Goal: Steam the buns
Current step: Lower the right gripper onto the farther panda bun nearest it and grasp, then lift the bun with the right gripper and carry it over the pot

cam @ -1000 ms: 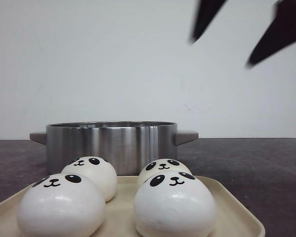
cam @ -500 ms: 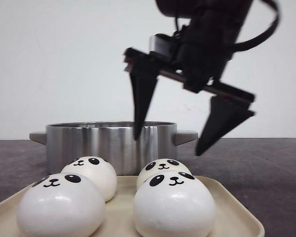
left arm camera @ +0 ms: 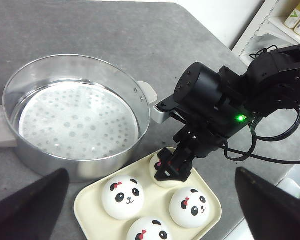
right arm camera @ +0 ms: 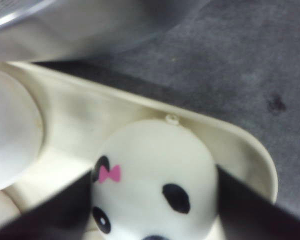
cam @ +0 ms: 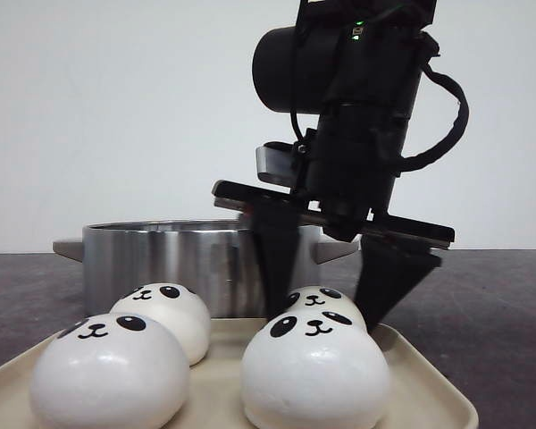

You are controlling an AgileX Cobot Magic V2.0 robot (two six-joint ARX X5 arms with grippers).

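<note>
Four white panda-face buns sit on a cream tray (cam: 429, 384) in front of a steel steamer pot (cam: 161, 259). In the front view they are front left (cam: 107, 371), back left (cam: 165, 313), front right (cam: 313, 371) and back right (cam: 320, 298). My right gripper (cam: 330, 286) is open, with one finger on each side of the back right bun (right arm camera: 155, 165). It shows the same way in the left wrist view (left arm camera: 170, 167). My left gripper (left arm camera: 151, 172) is open, empty and high above the tray (left arm camera: 85, 210). The pot (left arm camera: 140, 107) holds only a perforated steaming plate.
The pot's side handle (left arm camera: 155, 102) lies close to my right arm (left arm camera: 215, 107). A black cable (left arm camera: 270, 150) trails from that arm. A white shelf with bottles (left arm camera: 295, 20) stands beyond the table's edge. The dark table (cam: 491, 304) extends right of the tray.
My right gripper has come down from the top of the front view. Its open fingers now straddle the back right bun. The buns and pot have not moved.
</note>
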